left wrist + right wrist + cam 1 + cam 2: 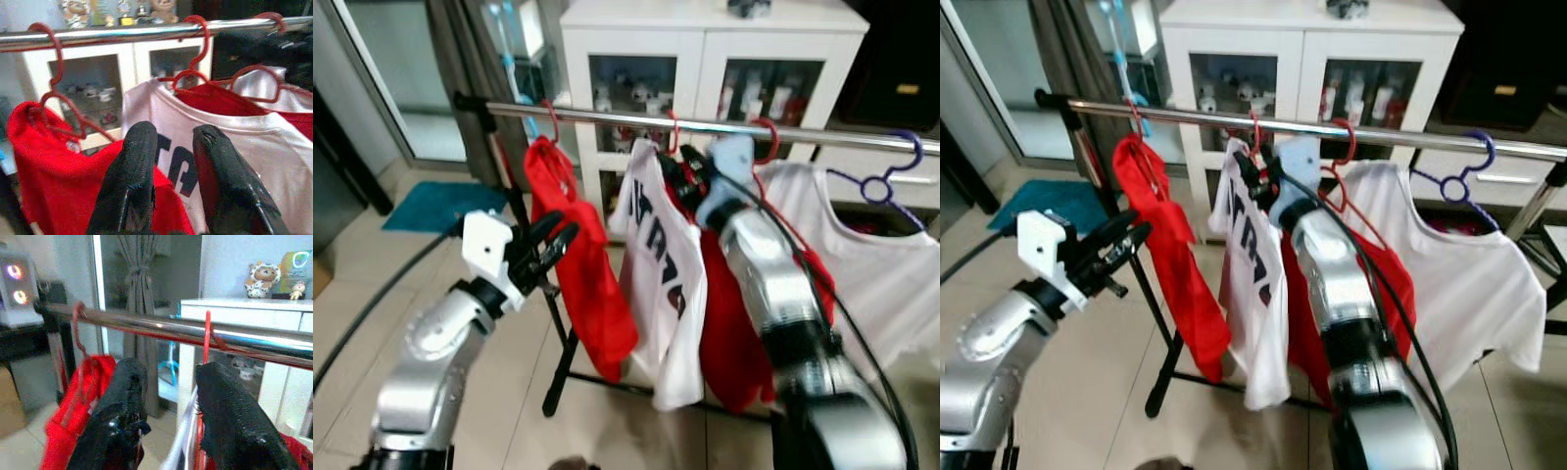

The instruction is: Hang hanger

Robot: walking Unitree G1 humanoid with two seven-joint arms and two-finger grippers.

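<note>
Tiled room, chrome rail [705,125] on a rack in front of a white cabinet [705,59].

Right gripper [1255,174] is up at the rail, fingers parted around the red hanger hook [207,333] carrying the white printed shirt [661,284]; hook sits over the rail. Left gripper [548,240] hovers empty, fingers apart, beside the red shirt [582,274]. Thin wire hanger looks light and springy (shirt soft, will swing), so I'd grip at the neck below the hook. Whether the fingers touch the hook is hard to tell.

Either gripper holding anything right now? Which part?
Nothing held. Right gripper open around a red hanger hook at the rail; left gripper open, empty.
</note>
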